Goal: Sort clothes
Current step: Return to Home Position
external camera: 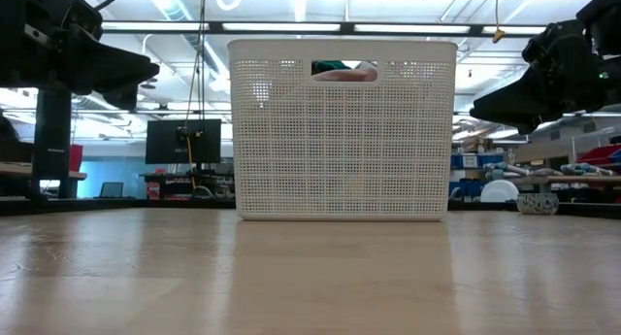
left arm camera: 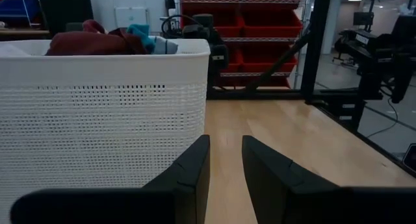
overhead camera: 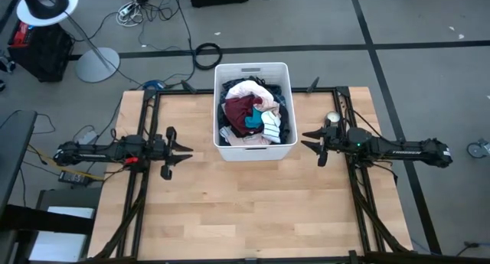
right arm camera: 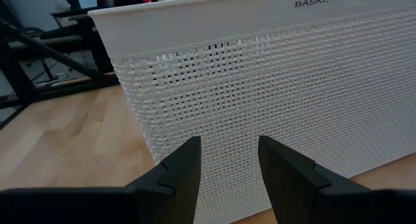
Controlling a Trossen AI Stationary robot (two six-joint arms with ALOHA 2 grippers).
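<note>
The clothes [overhead camera: 251, 111] lie heaped in a white slotted basket [overhead camera: 282, 69] at the table's far middle: maroon, white, pink, teal and dark pieces. The maroon and teal pieces show over the rim in the left wrist view [left arm camera: 97, 41]. My left gripper [overhead camera: 186, 151] hovers open left of the basket, above the table. My right gripper [overhead camera: 306, 139] hovers open right of the basket, facing its wall [right arm camera: 273, 100]. Both are empty.
The wooden table [overhead camera: 253, 210] lies bare in front of the basket. A small round object [overhead camera: 332, 118] sits by the right arm. Cables, a lamp stand and black boxes lie on the floor beyond the table's far edge.
</note>
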